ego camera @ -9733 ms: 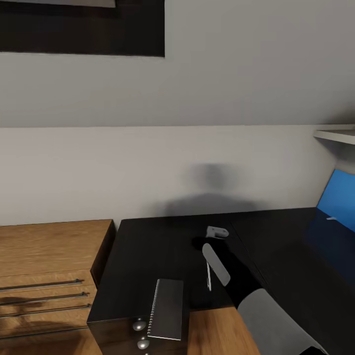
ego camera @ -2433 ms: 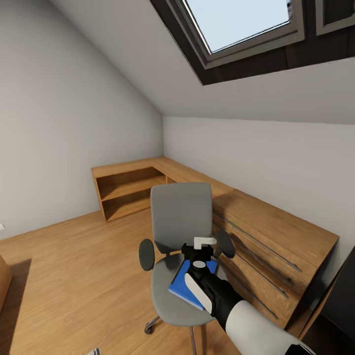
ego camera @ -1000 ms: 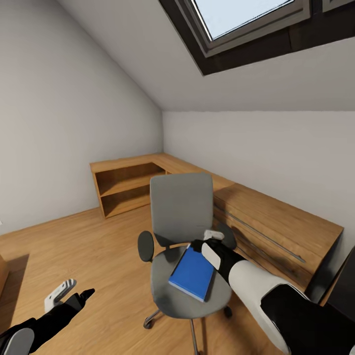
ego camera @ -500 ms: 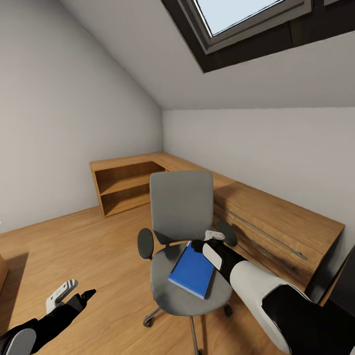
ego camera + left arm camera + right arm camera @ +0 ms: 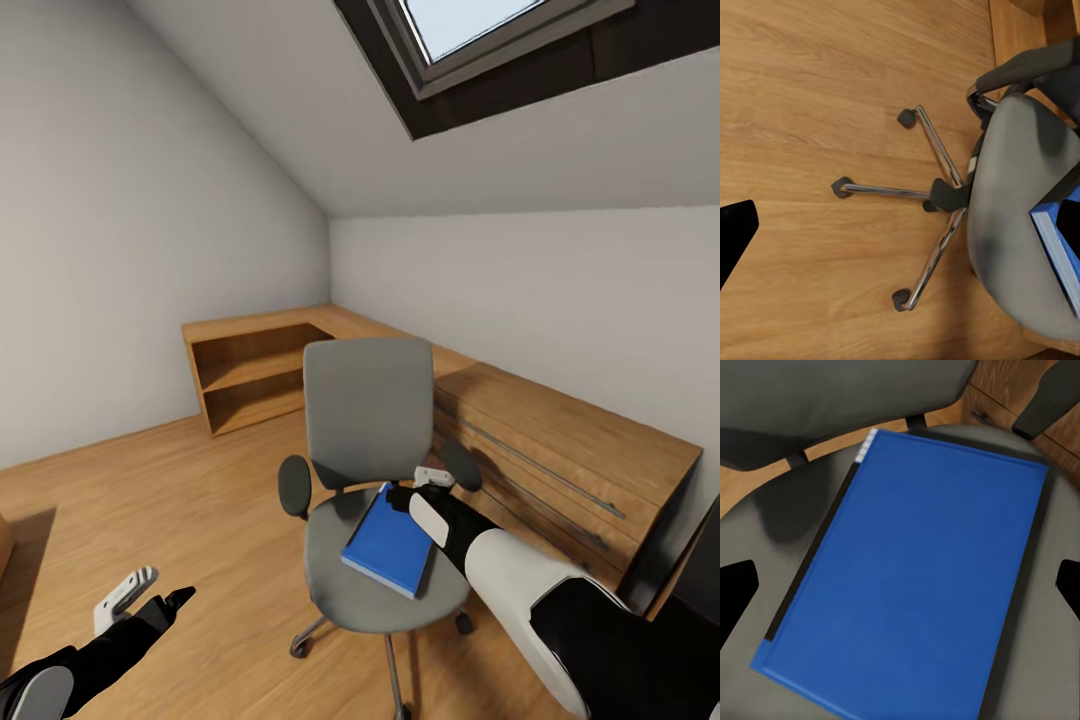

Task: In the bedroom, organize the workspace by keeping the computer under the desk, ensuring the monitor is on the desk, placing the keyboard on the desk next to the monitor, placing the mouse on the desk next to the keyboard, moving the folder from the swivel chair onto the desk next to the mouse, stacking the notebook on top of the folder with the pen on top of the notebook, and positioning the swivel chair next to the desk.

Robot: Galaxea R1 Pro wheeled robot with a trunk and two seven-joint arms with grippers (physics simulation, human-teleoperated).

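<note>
The swivel chair [image 5: 366, 425] stands mid-room with its grey seat facing me, and the blue folder [image 5: 388, 541] lies flat on that seat. My right gripper [image 5: 424, 484] hovers open just above the folder's far right corner. In the right wrist view the folder [image 5: 915, 577] lies close below the gripper [image 5: 900, 589], black spine to one side, with the fingertips [image 5: 735, 592] wide apart. My left gripper [image 5: 148, 596] is open, high over the floor left of the chair. The left wrist view looks down on the chair's chrome base [image 5: 934, 196] and an edge of the folder [image 5: 1056, 251].
A light wooden dresser [image 5: 560, 450] with bar handles runs along the right wall behind the chair. A low open shelf unit [image 5: 250, 370] fills the far corner. A dark desk edge [image 5: 700, 570] shows at the right border. Wood floor [image 5: 150, 490] lies open at left, under a sloped ceiling.
The view has swung from the black desk to the chair. My left arm has come into view. Over the last second the right gripper has stayed by the folder's corner.
</note>
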